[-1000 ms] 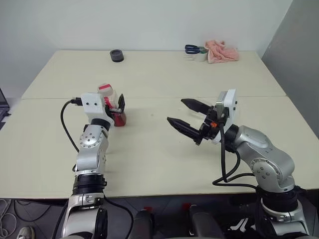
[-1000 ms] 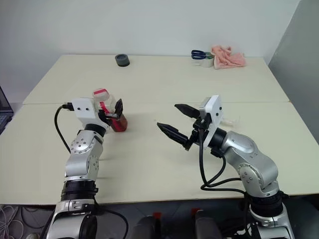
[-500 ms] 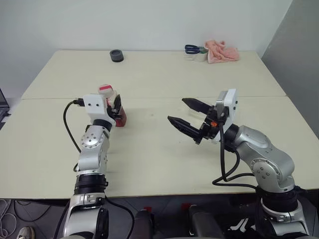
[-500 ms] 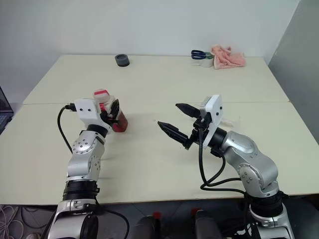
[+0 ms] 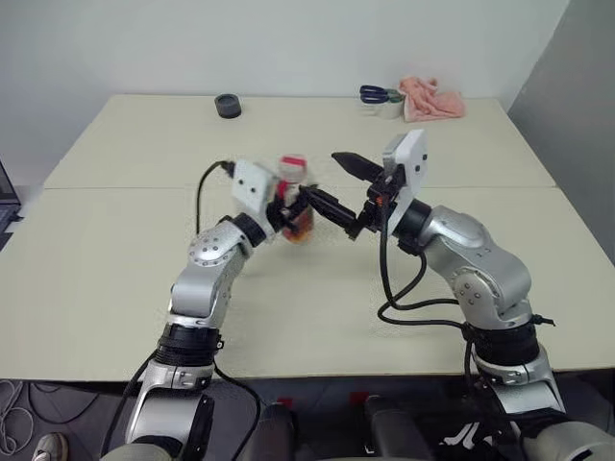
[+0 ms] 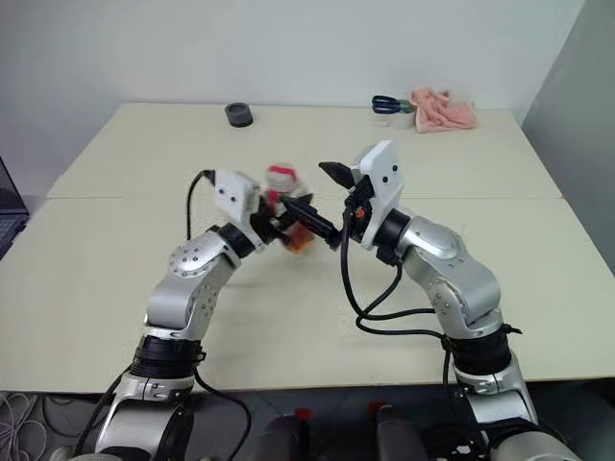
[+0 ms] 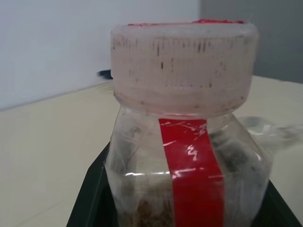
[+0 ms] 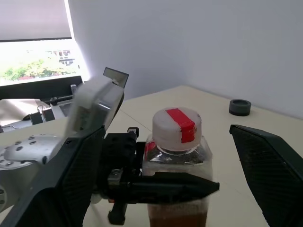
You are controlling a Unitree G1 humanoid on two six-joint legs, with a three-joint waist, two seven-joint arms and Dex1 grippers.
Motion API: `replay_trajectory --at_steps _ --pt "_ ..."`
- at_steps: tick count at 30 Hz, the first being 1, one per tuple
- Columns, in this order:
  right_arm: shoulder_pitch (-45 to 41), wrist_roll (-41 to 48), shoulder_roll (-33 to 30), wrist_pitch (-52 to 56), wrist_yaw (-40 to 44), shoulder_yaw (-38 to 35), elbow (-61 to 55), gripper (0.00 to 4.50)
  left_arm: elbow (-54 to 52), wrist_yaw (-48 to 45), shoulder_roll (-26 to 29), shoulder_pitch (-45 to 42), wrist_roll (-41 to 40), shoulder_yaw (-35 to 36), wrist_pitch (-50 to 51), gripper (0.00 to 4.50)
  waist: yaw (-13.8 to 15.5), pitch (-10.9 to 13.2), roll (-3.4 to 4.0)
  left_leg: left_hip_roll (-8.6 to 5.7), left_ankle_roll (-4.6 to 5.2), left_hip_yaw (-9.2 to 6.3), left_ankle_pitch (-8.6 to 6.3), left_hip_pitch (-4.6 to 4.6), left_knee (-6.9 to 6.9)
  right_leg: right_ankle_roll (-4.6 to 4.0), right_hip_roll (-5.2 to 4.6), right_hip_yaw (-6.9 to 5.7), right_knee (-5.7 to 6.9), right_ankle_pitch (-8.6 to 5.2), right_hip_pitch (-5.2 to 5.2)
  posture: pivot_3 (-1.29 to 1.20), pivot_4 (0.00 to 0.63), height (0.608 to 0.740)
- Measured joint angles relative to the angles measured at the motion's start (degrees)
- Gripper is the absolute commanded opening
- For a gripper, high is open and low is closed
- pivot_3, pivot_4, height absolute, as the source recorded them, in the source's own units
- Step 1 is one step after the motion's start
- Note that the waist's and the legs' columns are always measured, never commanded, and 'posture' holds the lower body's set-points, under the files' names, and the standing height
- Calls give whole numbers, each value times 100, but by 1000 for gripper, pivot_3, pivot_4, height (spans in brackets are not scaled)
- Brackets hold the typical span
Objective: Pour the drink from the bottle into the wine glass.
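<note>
Small clear plastic squarish bottle [image 5: 296,200] with red label strip and wide whitish cap [image 8: 176,128], reddish-brown drink [image 8: 177,218] low inside it. Bottle upright, lifted off the cream table [image 5: 317,144], roughly over the table's middle seam, nearer the front half.

Left gripper [image 6: 272,221] is clamped on the bottle body; left wrist view shows black fingers [image 7: 90,198] pressed on both sides of the lower body, cap still on.

Right gripper [image 5: 348,187] spread wide, holding nothing. One black finger [image 8: 165,187] sits to each side of the bottle in the right wrist view, but the jaws are still short of it.

Wine glass: only a faint clear shape on the table beyond the bottle in the left wrist view, cannot tell if that is it.

Step in hand looks like getting the cap off before pouring. To do it well:
- keep the right jaws at cap height, they are about there now
- centre the cap between both fingers before closing
- left grip stays firm and the bottle vertical, the plastic may squash or spin
- twist about the bottle's own axis, no side pull

Risk: tipping the bottle, spilling the drink once loose.

Elsewhere, relative to the bottle: dark round object [image 5: 227,106] a little left at the back of the table, pink cloth [image 5: 431,98] and scissors [image 5: 376,94] far right.
</note>
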Motion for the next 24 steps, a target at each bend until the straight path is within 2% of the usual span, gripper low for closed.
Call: replay_trajectory --at_steps 5,14,17,22,24 --pt "0 -50 101 53 -45 -4 70 4500 -36 -400 48 -14 2 -216 118 1723 -22 2 2 2 1 -4 0 0 -2 -1 1 4 2 -1 -6 0 150 740" --pt "2 -53 260 206 -252 -40 68 4500 -152 -499 -88 -14 1 -292 245 1723 -8 2 2 1 1 -4 0 0 0 0 1 4 3 -1 -5 0 150 740" --pt "17 -42 268 229 -265 -41 68 3859 -172 -484 -123 -15 2 -292 248 1723 -8 2 2 1 1 -5 0 0 0 0 1 5 3 -1 -5 0 150 740" --pt "28 -36 293 228 -320 -147 67 2092 -218 -443 -180 -15 1 -290 265 1723 -8 2 2 1 1 -3 0 0 0 0 1 4 3 -1 -5 0 150 740" --pt "28 -36 310 229 -322 -149 68 1964 -221 -434 -185 -14 1 -290 277 1723 -11 2 3 1 1 -3 0 0 0 0 2 5 3 -1 -5 0 150 740"
